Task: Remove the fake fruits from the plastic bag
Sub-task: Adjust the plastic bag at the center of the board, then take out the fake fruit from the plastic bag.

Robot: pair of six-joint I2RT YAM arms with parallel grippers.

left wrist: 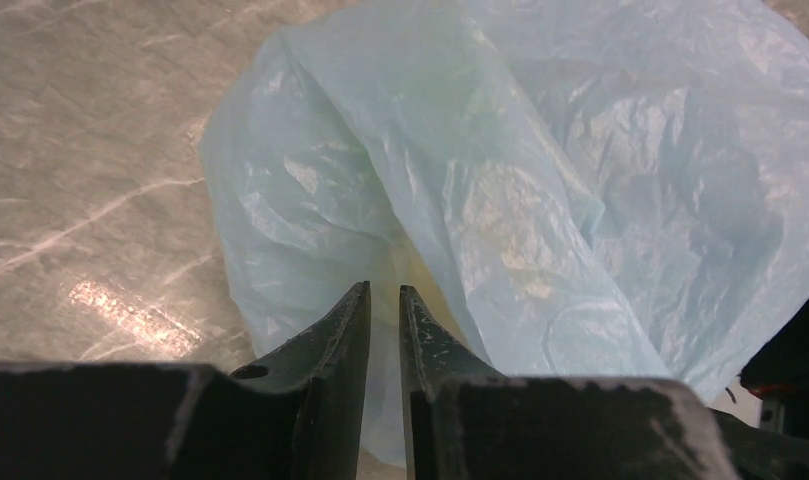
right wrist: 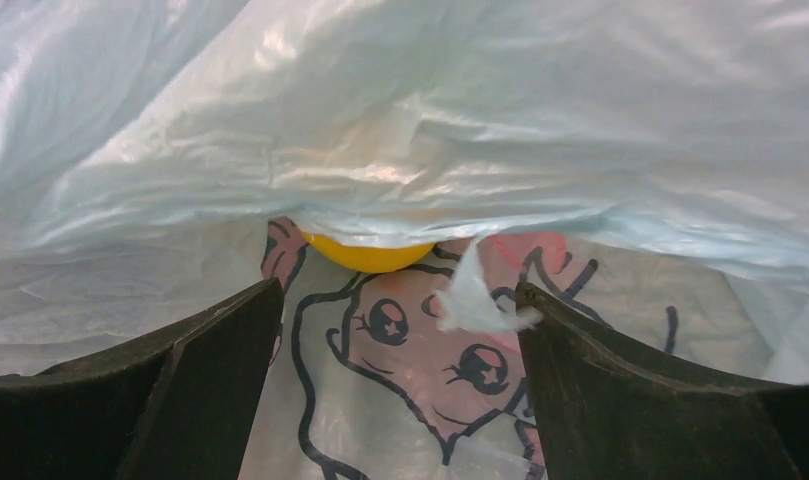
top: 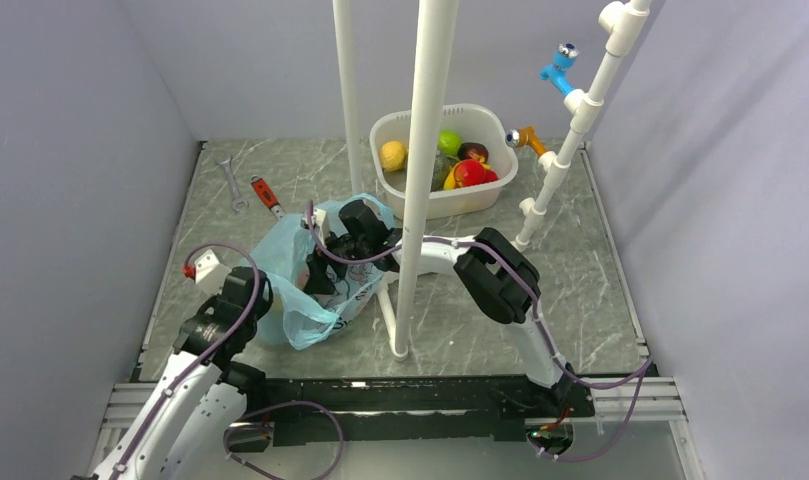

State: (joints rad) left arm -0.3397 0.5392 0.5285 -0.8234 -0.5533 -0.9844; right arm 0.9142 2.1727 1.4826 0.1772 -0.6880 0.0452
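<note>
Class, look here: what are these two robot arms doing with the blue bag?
The left gripper hovers over the blue bag on the table. The right gripper sits open at the bag's mouth, facing a yellow fruit half under the film. Other fruits lie in the white tub behind.

Lab test booth; grey walls (top: 70, 150); white pipe frame (top: 427, 150)

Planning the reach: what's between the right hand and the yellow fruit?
Right wrist view: only printed film of the plastic bag lies there; its upper fold overhangs the yellow fruit.
</note>
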